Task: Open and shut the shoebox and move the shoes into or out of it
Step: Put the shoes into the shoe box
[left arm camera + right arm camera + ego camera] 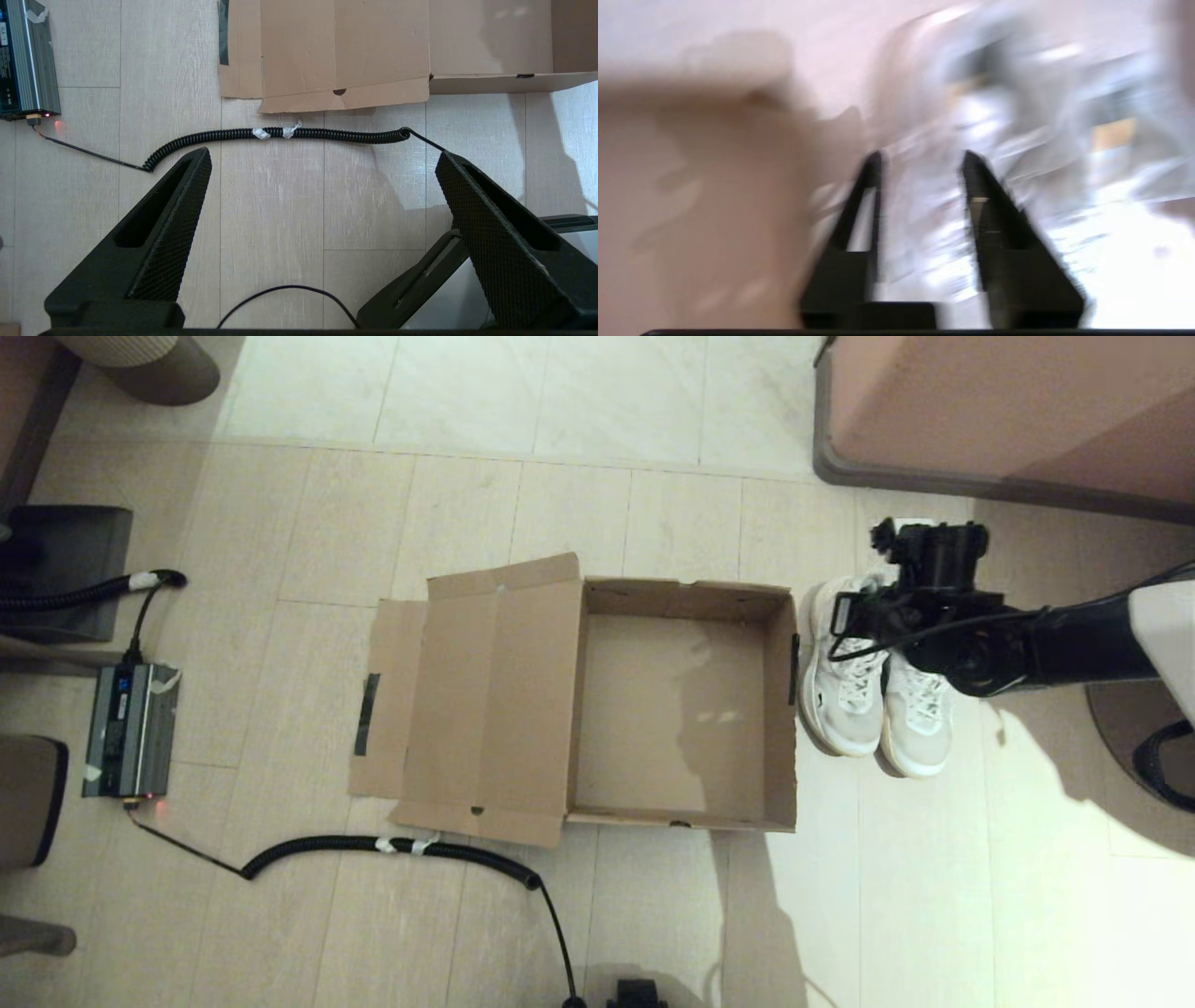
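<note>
Shoebox (pixel 686 709) lies open, shoes (pixel 873 686) just beside its right wall — right gripper (pixel 920 161) jaws are above the shoes.

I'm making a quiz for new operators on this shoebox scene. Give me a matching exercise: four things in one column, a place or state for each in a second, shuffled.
Things:
1. shoebox
2. shoes
3. coiled black cable
4. left gripper

Places or states:
A. lying on the floor, on the robot's side of the box
B. fingers spread wide, over bare floor
C. lid flap folded out flat, nothing inside
D. side by side on the floor outside the box's right wall, right gripper above them

Pairs: 1-C, 2-D, 3-A, 4-B
</note>
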You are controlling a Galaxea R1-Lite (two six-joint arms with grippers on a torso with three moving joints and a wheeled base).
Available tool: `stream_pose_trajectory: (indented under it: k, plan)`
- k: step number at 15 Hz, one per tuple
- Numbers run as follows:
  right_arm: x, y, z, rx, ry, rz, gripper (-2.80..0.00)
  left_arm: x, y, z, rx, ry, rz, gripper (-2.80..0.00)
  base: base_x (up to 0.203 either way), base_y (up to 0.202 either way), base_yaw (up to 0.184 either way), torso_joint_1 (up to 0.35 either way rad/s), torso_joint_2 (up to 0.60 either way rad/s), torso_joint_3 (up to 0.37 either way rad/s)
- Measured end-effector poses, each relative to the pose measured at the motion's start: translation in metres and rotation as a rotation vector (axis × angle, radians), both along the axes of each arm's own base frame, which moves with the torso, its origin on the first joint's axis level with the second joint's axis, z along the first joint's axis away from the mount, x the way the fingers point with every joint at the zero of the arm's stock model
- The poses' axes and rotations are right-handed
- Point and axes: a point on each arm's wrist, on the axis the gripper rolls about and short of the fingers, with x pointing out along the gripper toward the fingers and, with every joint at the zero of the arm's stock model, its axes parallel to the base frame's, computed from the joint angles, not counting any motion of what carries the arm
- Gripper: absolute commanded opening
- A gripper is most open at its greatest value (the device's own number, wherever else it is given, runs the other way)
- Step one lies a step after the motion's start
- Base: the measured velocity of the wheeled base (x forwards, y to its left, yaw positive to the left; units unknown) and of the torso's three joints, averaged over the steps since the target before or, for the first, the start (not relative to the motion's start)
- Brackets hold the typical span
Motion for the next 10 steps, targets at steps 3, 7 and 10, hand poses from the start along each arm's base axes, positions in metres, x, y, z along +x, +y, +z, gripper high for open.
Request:
stream_pose_trajectory:
  k: [3, 7, 10]
  plan:
    - [0.006, -0.039, 0.005, 0.001, -0.007, -0.089, 0.00, 0.000, 0.000, 0.000, 0.000, 0.000, 0.000, 0.00, 0.000, 0.000, 0.000, 0.000, 0.00, 0.000]
    - [0.016, -0.067, -0.001, 0.027, -0.020, -0.151, 0.00, 0.000, 0.000, 0.000, 0.000, 0.000, 0.000, 0.00, 0.000, 0.000, 0.000, 0.000, 0.00, 0.000]
    - [0.025, -0.072, -0.011, 0.104, -0.036, -0.169, 0.00, 0.000, 0.000, 0.000, 0.000, 0.000, 0.000, 0.00, 0.000, 0.000, 0.000, 0.000, 0.00, 0.000]
